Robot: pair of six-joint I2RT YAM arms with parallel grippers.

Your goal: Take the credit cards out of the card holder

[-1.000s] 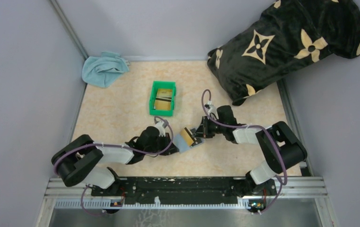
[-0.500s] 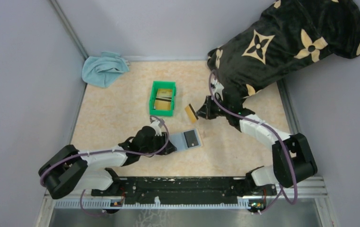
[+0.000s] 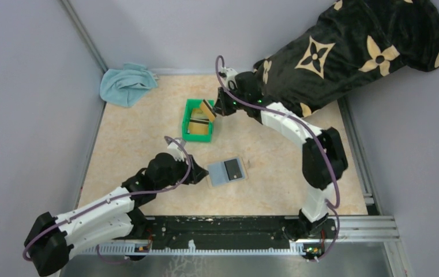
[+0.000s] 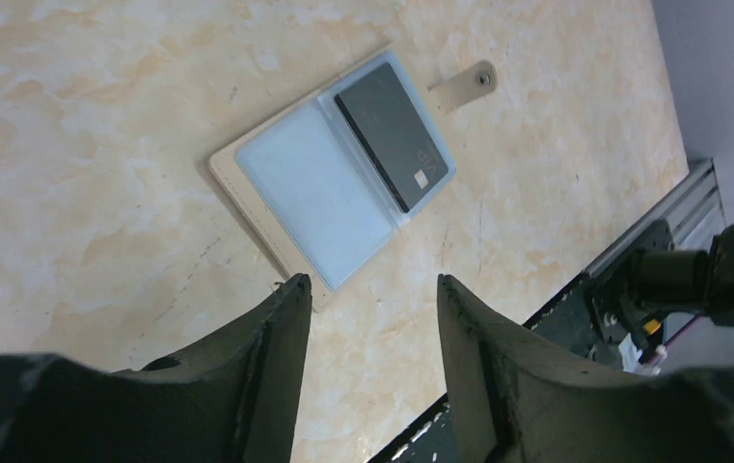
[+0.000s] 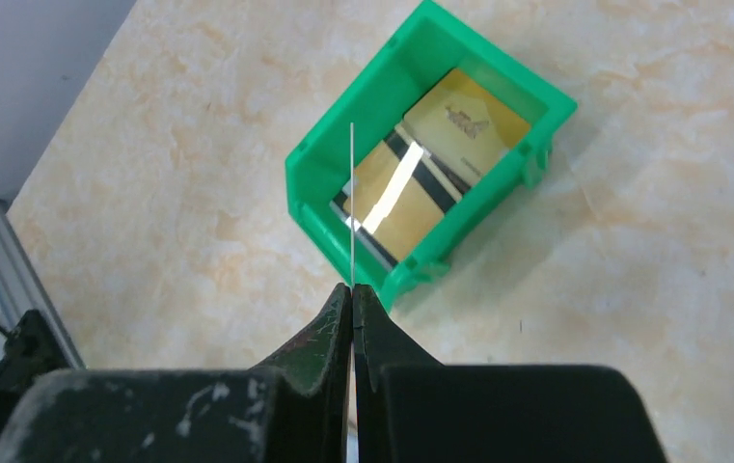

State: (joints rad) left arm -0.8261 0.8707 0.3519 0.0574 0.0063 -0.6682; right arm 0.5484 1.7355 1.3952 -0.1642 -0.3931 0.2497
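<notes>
Pillow (image 3: 344,52) fills the counter's (image 3: 130,150) far right corner, cloth (image 3: 126,83) its far left; the left edge lies bare; right hand (image 3: 214,109) overhangs bin (image 3: 186,123).

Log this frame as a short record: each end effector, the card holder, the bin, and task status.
left end effector: open, empty, beside the card holder's left edge
right end effector: shut on a gold card, held over the green bin
card holder: lying open and flat, one pocket empty
black card: in the holder's other pocket
cards in bin: several, gold, some showing black stripes
task status: not finished; one card visible in the holder
</notes>
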